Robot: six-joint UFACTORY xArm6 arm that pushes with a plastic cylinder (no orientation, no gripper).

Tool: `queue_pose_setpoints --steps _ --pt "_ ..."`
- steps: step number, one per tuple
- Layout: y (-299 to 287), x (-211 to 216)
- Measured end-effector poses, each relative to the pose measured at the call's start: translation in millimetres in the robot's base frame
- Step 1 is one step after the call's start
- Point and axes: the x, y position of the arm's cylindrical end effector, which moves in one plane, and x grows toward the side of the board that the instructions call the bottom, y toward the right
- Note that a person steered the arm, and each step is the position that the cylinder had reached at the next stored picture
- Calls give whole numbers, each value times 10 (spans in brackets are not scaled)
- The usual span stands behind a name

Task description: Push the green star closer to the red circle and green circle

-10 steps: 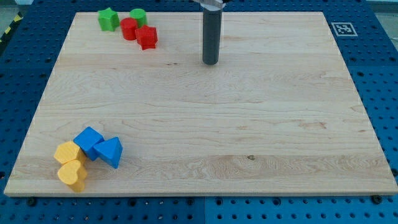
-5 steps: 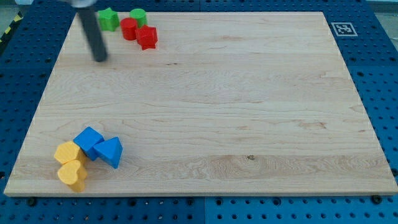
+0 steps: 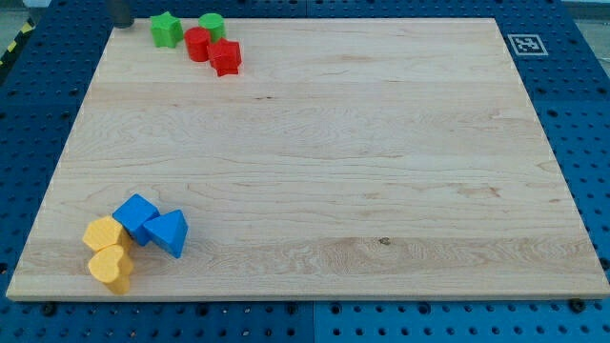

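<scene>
the rod's tip [image 3: 122,23], a bare end with no pincer to open or close, sits at the board's top-left corner, left of the green star [image 3: 166,30]. an off-centre push could slide the star past the red circle [image 3: 197,44] and green circle [image 3: 212,26].

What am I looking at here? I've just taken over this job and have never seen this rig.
One camera looks down at a wooden board on a blue pegboard table. The arm has no gripper, only a dark rod that slides blocks about. My tip is barely in view at the view's top left, left of the green star. Nothing is held. Right of the star sit the red circle, the green circle and a red star. At the view's bottom left are two blue blocks and two yellow blocks.
</scene>
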Motion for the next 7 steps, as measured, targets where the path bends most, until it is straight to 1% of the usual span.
queue_pose_setpoints --steps 2,3,5,7 --pt "18 112" --pt "152 136" --pt "577 138" --pt "1202 325"
